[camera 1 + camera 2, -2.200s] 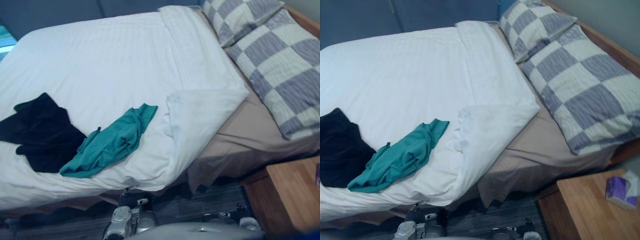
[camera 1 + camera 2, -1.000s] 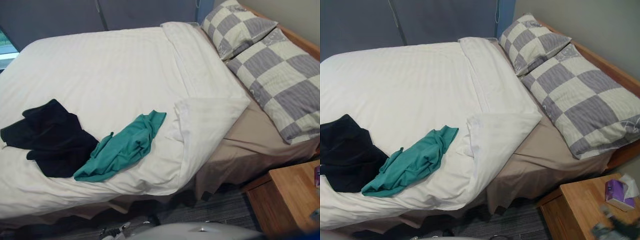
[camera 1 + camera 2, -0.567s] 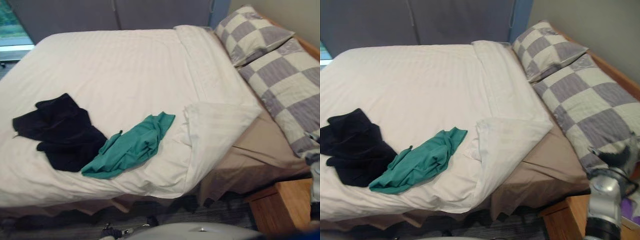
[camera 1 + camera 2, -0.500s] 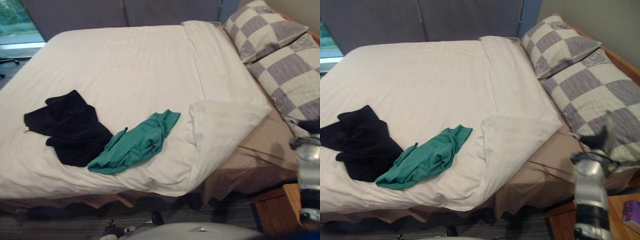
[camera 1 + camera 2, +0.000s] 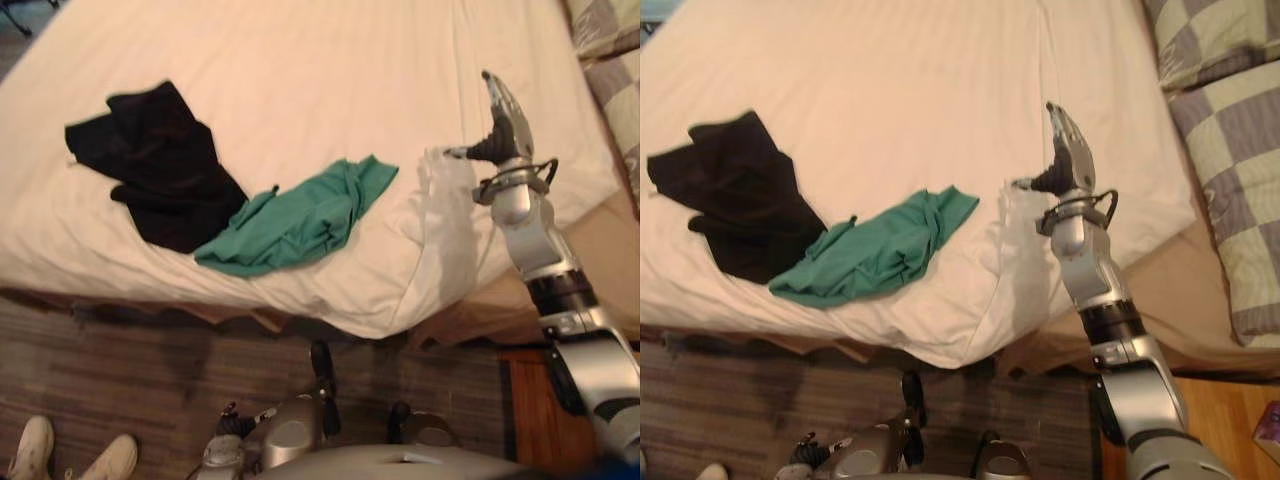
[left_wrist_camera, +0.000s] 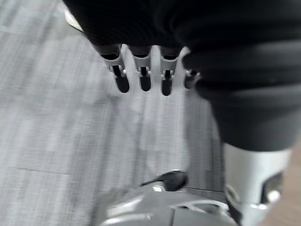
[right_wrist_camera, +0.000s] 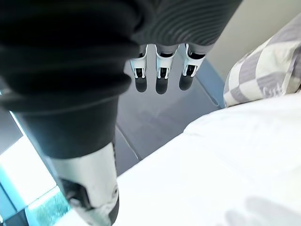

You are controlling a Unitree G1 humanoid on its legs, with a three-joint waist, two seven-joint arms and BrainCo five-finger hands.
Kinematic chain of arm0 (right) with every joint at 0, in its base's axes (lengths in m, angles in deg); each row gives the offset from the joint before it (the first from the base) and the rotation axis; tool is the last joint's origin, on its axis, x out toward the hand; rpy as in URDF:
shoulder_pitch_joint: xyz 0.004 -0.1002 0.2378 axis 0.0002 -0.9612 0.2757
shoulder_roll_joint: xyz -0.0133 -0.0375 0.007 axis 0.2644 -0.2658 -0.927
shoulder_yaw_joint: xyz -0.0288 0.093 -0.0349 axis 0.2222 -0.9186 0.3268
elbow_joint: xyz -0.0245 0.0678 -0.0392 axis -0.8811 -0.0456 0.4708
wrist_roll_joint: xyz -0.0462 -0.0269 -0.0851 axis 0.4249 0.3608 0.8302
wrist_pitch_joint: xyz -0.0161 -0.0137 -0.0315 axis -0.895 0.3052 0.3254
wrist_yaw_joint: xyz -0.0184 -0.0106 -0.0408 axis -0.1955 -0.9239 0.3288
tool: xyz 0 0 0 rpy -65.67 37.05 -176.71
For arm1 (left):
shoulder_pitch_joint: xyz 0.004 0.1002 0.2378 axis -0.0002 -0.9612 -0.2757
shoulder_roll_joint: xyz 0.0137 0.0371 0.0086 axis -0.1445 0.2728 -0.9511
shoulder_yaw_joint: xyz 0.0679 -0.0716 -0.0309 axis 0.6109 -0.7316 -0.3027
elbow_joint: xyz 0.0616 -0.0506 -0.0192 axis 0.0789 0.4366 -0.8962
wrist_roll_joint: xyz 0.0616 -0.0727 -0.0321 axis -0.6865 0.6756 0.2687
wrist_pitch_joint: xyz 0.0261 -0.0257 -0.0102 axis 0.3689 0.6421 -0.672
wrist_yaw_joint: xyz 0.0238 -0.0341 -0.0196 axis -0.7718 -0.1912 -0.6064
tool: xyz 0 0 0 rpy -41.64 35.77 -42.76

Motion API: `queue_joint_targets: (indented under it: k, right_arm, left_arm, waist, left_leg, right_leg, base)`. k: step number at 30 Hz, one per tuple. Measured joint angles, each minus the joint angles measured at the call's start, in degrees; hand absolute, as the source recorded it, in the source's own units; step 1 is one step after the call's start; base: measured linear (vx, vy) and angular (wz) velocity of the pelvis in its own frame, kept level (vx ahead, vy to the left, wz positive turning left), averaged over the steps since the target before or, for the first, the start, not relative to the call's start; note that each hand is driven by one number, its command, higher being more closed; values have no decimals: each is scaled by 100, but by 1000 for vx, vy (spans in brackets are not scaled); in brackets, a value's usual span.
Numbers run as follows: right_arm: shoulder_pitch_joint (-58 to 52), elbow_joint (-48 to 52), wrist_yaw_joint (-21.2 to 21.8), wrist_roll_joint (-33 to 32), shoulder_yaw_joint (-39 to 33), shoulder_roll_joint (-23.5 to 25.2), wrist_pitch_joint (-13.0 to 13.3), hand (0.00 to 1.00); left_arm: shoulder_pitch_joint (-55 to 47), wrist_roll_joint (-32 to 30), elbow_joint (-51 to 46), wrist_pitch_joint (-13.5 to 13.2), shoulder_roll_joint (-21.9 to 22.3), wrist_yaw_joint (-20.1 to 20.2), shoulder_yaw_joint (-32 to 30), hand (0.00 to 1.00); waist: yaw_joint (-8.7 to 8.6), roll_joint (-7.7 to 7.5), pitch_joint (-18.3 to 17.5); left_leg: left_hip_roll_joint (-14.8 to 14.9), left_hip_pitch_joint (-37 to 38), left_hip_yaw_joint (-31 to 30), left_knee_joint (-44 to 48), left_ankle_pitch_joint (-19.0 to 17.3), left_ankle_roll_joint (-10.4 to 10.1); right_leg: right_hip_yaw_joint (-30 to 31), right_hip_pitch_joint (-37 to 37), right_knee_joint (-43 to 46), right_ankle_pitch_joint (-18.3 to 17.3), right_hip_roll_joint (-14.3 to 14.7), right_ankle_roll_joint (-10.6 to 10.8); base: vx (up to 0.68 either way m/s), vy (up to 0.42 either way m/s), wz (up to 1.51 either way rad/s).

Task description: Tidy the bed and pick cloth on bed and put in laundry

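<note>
Hovering right hand point(image 5: 1070, 152) above the turned-back duvet corner point(image 5: 1025, 245), clothes lying untouched.

The right hand hangs over the folded-over corner of the white duvet point(image 5: 890, 80), fingers straight and close together, holding nothing. The left hand point(image 6: 142, 75) hangs over the floor point(image 6: 56, 117), fingers relaxed and empty. A green cloth point(image 5: 875, 252) lies crumpled on the duvet near its front edge, just beside that corner, and a black cloth point(image 5: 735, 200) touches its other end. Both look soft, light and limp and would likely sag and trail when lifted, so a pinch into the bunched middle folds should gather most. The duvet is bulkier, and its loose corner edge seems the best hold.
</note>
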Motion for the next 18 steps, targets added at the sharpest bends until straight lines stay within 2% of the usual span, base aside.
queue_joint_targets:
  k: [5, 8, 15, 18]
  right_arm:
    - [92, -433, -5, 32, 1, -33, -8, 0]
    - [103, -638, -5, 32, -8, -67, -64, 0]
    - [281, -703, -13, 32, -144, -136, -45, 0]
    - [510, -1117, -9, 27, -156, -372, -34, 0]
  left_arm:
    - [287, -1, -18, -73, -44, -51, 58, 0]
    - [353, -1, -26, -111, -74, -112, 68, 0]
    - [691, 1, -175, -159, -195, -118, 178, 0]
    - [954, 1, -189, -220, -260, -121, 288, 0]
  waist:
    - [-15, 31, 213]
    - [-30, 36, 217]
    - [-70, 47, 499]
    - [-98, 139, 671]
  left_leg:
    - [154, -373, -104, -26, 144, -128]
    - [202, -543, -95, -26, 178, -175]
    - [224, -666, 41, -22, 180, -172]
    - [226, -905, 48, 6, 313, -26]
  right_leg:
    - [12, -401, 127, -69, 150, -27]
    - [58, -609, 165, -42, 195, -35]
    - [281, -856, 254, -3, 195, -6]
    - [298, -1121, 388, 2, 188, -5]
  base:
    - [-157, -26, 6]
    - [-63, 2, -5]
    - [-4, 15, -12]
    - [29, 10, -2]
